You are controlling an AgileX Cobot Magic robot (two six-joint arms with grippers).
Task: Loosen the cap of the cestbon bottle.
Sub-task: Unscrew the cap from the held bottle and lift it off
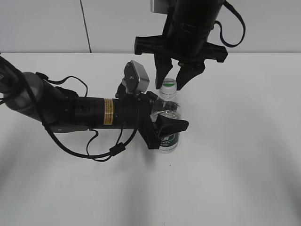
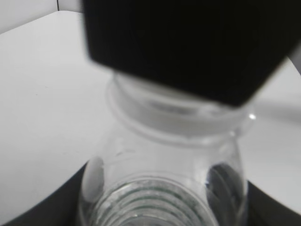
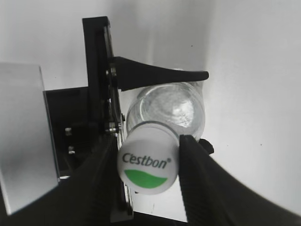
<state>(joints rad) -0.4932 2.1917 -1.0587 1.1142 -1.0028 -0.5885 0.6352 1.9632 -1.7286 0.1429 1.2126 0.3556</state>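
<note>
While clamped left end effector (image 1: 162, 123) steadies bottle (image 1: 168, 113), right end effector (image 1: 173, 81) pinching cap (image 3: 148, 164); next, twist toward nine o'clock.

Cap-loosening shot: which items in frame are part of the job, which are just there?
Part of the job:
- bottle, upright, body clamped by the left gripper
- cap, white with a green mark
- right gripper, above the bottle, fingers on either side of the cap

Just there:
- white table
- nothing else loose is visible
</note>
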